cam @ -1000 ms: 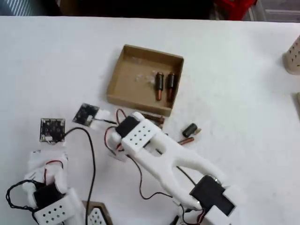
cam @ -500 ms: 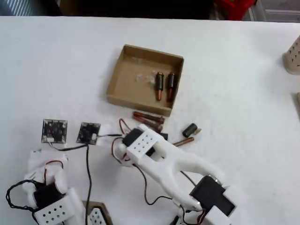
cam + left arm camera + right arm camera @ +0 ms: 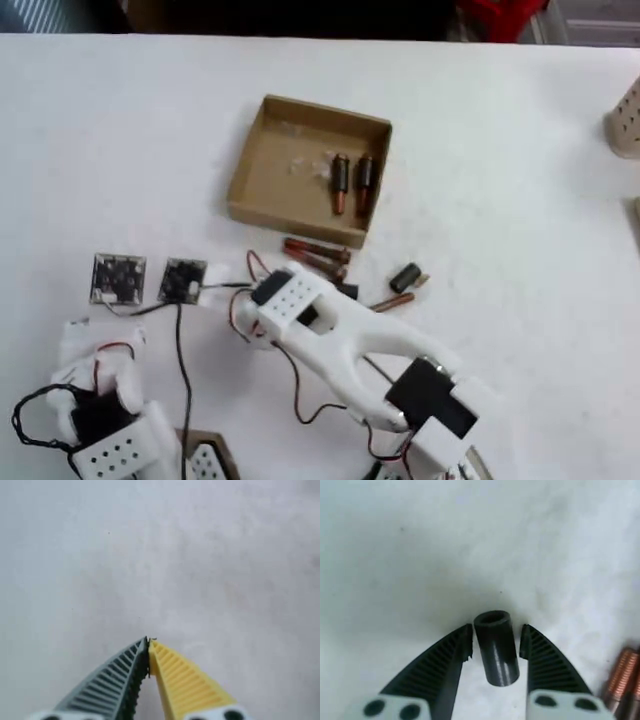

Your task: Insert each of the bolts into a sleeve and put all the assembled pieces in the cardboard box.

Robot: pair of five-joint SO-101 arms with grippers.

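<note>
The white worktop (image 3: 500, 120) holds a cardboard box (image 3: 280, 178) near its middle. Two bolts (image 3: 315, 254) lie just beside the box, toward the near edge. A black sleeve (image 3: 405, 276) and one more bolt (image 3: 392, 300) lie close by.

Robotics workbench in a lab or maker space

A plain white table (image 3: 500, 150) carries white plastic arms (image 3: 345, 335) trailing bare red and black wires (image 3: 182, 350). Two uncased circuit boards (image 3: 117, 278) lie at the lower left, and loose bolts (image 3: 318, 250) sit just below a cardboard box (image 3: 290, 226) mid-frame.
</note>
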